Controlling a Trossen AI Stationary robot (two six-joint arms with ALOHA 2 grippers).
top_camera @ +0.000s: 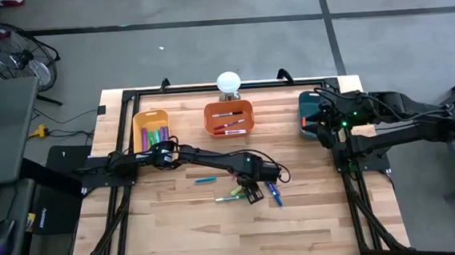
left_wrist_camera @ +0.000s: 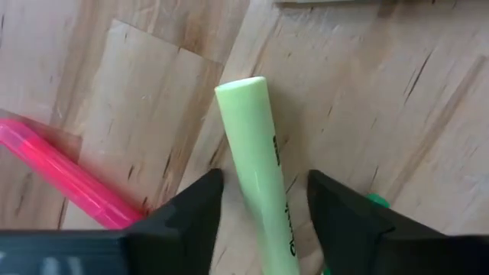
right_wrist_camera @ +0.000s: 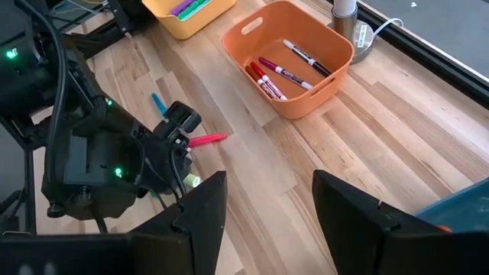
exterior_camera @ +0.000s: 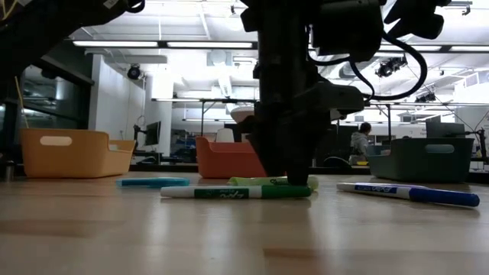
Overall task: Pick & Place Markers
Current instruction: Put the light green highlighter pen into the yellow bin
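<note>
Markers [right_wrist_camera: 284,72] in orange bin [right_wrist_camera: 252,42], more in yellow bin [top_camera: 140,122]

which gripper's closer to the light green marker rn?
Left. The left gripper straddles the light green marker on the table, fingers either side, not yet closed. The right gripper waits far off by the teal bin.
</note>
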